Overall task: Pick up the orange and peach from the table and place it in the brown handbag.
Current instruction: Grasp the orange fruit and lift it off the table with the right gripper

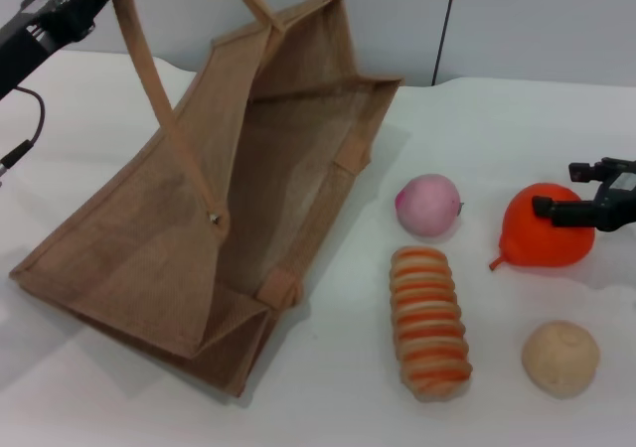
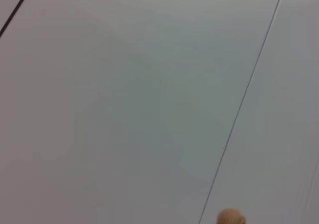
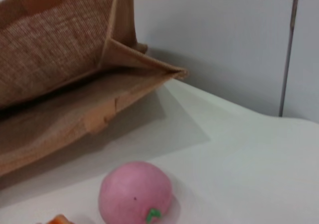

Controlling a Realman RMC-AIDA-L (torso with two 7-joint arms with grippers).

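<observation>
The brown handbag (image 1: 149, 238) lies tilted on the white table with its mouth open toward the fruits. My left gripper (image 1: 62, 8), at the top left, is shut on one long handle (image 1: 149, 79) and holds it up. The pink peach (image 1: 429, 206) sits right of the bag's mouth. The orange (image 1: 537, 243) rests on the table at the right. My right gripper (image 1: 566, 191) is open, with a finger on either side of the orange's upper right part. The right wrist view shows the peach (image 3: 134, 193), the bag's mouth (image 3: 60, 45) and a sliver of the striped roll.
A beige-and-orange striped roll (image 1: 429, 320) lies in front of the peach. A matte beige ball (image 1: 560, 358) sits in front of the orange. A grey wall stands behind the table. The left wrist view shows only wall and a small tan tip (image 2: 231, 217).
</observation>
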